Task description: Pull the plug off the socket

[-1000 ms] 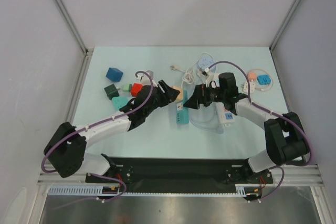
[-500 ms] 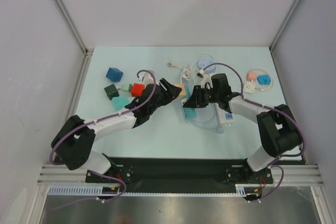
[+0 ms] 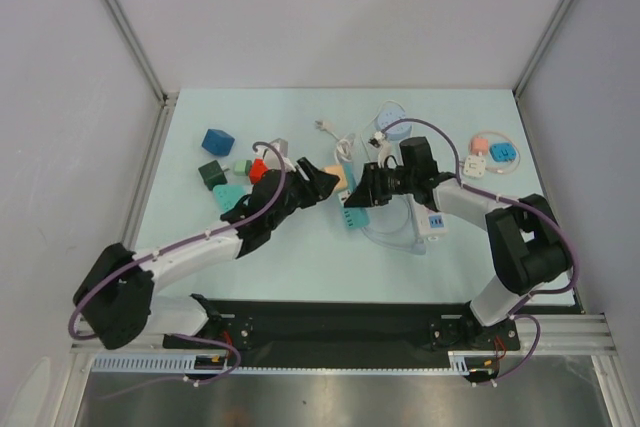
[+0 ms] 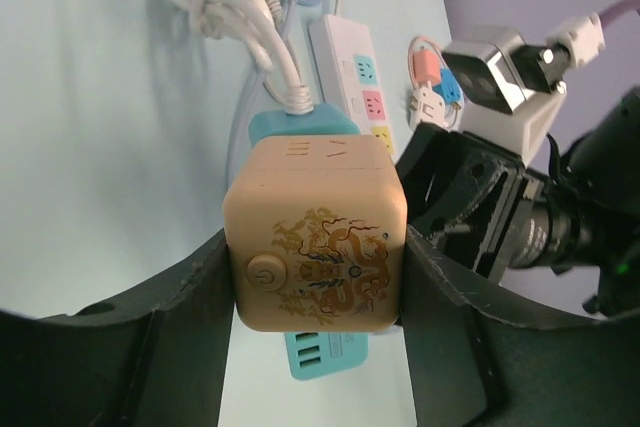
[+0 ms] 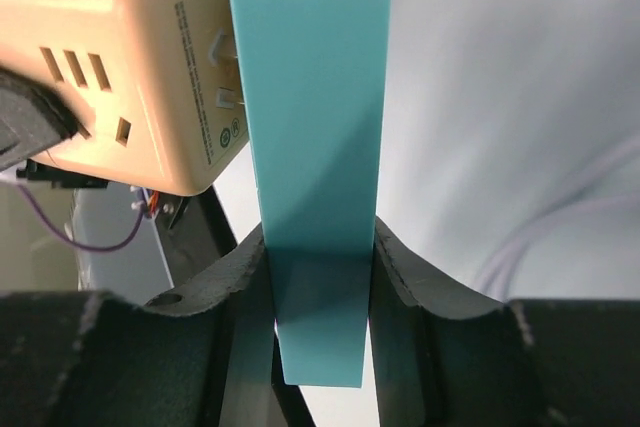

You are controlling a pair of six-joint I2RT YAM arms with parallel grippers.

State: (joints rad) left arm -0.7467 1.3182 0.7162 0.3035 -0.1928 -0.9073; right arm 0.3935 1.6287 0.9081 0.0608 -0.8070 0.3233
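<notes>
shift: since half a second ago the left arm's elbow has swung back toward the near-left corner, and the teal plastic power strip has slid slightly leftward with the right gripper
teal strip: pinched across its thickness, by its broad flat faces, its near end sticking out past the right gripper's fingers toward the arm bases
right gripper: clenched on the teal strip, both fingers pressed against it
left gripper: clamped around the cube, one finger on each side face, directly facing the right gripper and just beside it
beige plastic cube plug: gold dragon print and round power button face the left wrist camera; it sits against the teal strip's flat face, pale pins showing at the seam; whether they are fully seated cannot be told
white power strip: flat on the table, just right of the right gripper
coloured blocks: scattered left of the left gripper, the red one nearest it
coiled white cable: beyond both grippers, one end running into the teal strip
</notes>
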